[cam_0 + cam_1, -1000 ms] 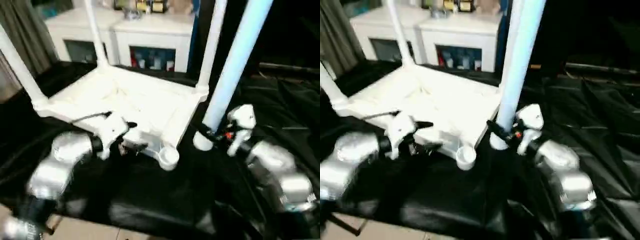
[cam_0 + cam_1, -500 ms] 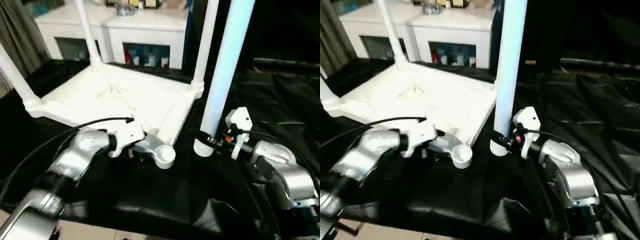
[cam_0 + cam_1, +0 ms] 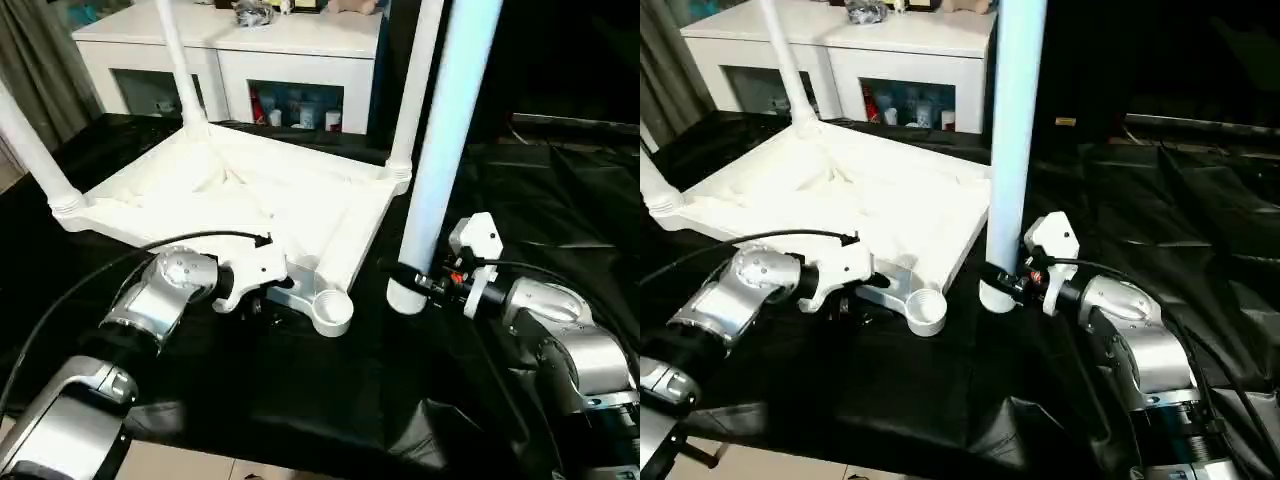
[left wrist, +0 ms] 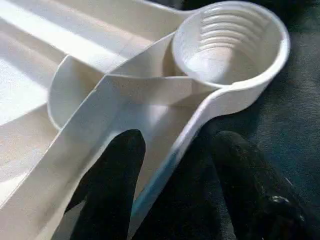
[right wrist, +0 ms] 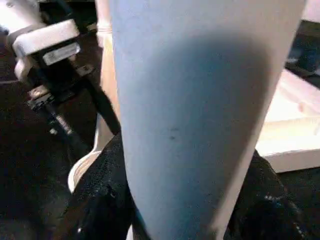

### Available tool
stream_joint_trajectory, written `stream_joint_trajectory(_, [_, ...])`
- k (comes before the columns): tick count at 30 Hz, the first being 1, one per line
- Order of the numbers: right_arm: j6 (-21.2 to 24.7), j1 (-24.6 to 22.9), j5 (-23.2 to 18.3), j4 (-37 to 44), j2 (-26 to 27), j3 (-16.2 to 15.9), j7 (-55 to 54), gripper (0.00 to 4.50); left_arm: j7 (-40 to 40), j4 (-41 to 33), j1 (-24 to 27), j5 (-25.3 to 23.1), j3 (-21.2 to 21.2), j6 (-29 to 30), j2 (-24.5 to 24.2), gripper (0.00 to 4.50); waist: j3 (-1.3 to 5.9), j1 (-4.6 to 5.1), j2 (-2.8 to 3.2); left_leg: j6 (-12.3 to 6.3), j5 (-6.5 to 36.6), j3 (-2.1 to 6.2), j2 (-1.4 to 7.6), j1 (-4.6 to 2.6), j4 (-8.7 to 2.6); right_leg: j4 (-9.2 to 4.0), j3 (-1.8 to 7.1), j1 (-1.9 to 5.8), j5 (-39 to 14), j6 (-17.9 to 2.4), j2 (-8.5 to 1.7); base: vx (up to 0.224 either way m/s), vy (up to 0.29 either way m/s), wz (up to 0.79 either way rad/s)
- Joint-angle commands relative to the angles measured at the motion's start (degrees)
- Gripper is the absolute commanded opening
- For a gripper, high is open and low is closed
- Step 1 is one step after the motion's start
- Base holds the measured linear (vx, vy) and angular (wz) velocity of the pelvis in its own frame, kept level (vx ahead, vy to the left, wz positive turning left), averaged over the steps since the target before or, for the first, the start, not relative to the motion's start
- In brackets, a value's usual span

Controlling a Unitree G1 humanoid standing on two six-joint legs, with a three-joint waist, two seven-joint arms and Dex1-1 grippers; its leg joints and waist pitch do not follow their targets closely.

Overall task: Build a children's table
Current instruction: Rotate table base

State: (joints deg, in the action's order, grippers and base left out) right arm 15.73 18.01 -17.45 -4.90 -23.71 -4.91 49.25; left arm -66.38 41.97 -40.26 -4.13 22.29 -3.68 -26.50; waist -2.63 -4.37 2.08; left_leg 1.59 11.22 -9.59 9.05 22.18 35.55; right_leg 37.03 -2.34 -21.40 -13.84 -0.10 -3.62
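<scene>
The upturned tabletop lies on the black worktop. The left claw straddles its near rim beside the empty socket, fingers spread. The right claw pinches the fourth leg upright, just beside that corner.

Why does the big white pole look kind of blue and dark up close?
In the right wrist view the leg sits right against the lens, shaded and bluish; in the left eye view it looks pale blue too, beside the brighter white tabletop.

Smooth glossy white plastic tabletop, creased shiny black cloth
</scene>
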Motion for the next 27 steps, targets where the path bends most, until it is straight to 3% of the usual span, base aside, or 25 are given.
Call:
stream_joint_trajectory(1, [-0.2, 0.7, 0.6, 0.1, -0.3, -0.5, 0.6, 1.9, -2.7, 0.9, -0.3, -0.4, 0.6, 0.7, -0.3, 2.23, 3.83, -0.28, -0.2, -3.5, 5.8, 1.47, 4.08, -1.15, -4.17, -3.8, 2.56, 2.46, 5.4, -16.8, -5.37, 0.0, 0.0, 0.0])
stream_joint_trajectory(7, [-1.2, 0.8, 2.0, -0.7, -0.7, -1.2, 1.0, 1.9, -8.8, 0.3, -1.3, -1.9, 3.2, 3.6, -1.9, 1.86, 3.69, -0.41, -0.14, -2.75, 7.1, 1.41, 4.22, -1.29, -4.37, -3.94, 2.62, 2.32, 3.4, -16.9, -5.42, 0.0, 0.0, 0.0])
stream_joint_trajectory(17, [-1.6, 1.3, 2.9, -1.6, -0.5, -1.2, 0.4, 1.9, -8.8, -1.4, -0.5, -4.6, 4.2, 6.4, -2.9, 1.18, 3.56, -0.2, -0.15, -2.18, 7.9, 1.4, 4.28, -1.27, -4.55, -4.13, 2.71, 2.37, 2.4, -16.7, -5.47, 0.0, 0.0, 0.0])
stream_joint_trajectory(22, [-1.0, 1.8, 2.1, -1.9, -0.1, -0.5, -0.1, 1.9, -7.2, -2.8, 0.1, -4.0, 3.2, 10.9, -2.4, 0.9, 3.36, -0.01, -0.26, -2.04, 8.6, 1.37, 4.28, -1.2, -4.69, -4.35, 2.73, 2.33, 0.0, -16.8, -5.49, 0.0, 0.0, 0.0])
stream_joint_trajectory(27, [2.3, 2.7, 0.3, -2.5, 2.2, 1.8, -4.0, 1.9, 2.1, -5.4, 1.0, -0.6, -2.6, 22.5, 2.2, 0.77, 3.27, 0.82, -0.39, -2.26, 8.4, 1.31, 4.03, -1.0, -4.62, -4.45, 2.68, 2.47, -0.4, -17.6, -5.42, 0.0, 0.0, 0.0])
